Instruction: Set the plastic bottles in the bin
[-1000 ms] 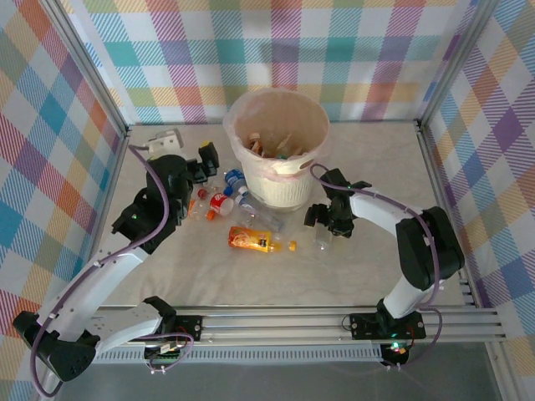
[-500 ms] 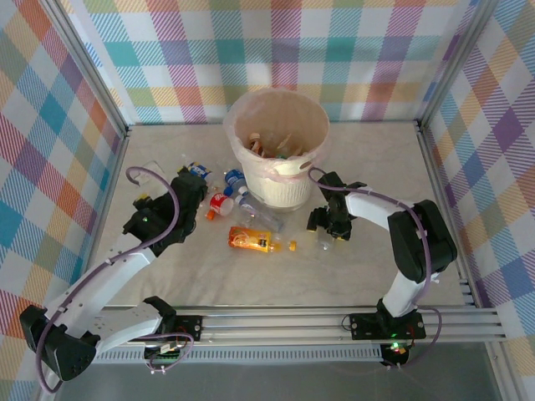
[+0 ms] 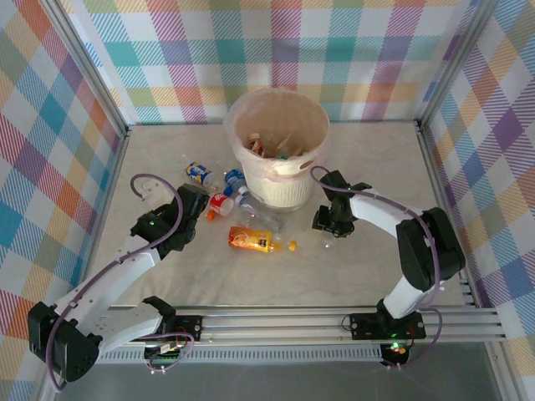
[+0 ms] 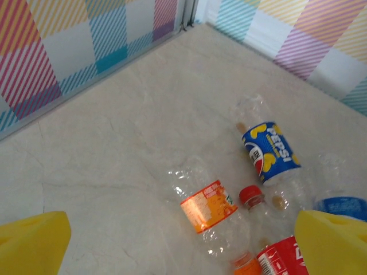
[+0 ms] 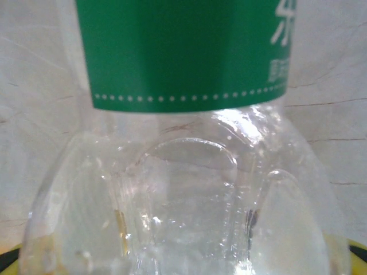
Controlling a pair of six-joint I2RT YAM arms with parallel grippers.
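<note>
Right wrist view: my right gripper has just clamped onto the green-labelled bottle right of the bin, so I judge it ready to lift.

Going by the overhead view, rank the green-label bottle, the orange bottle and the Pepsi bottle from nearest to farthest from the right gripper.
1. Green-label bottle, right at the right gripper.
2. Orange bottle, lying mid-table to its left.
3. Pepsi bottle, farthest, on the table's left side.
</note>
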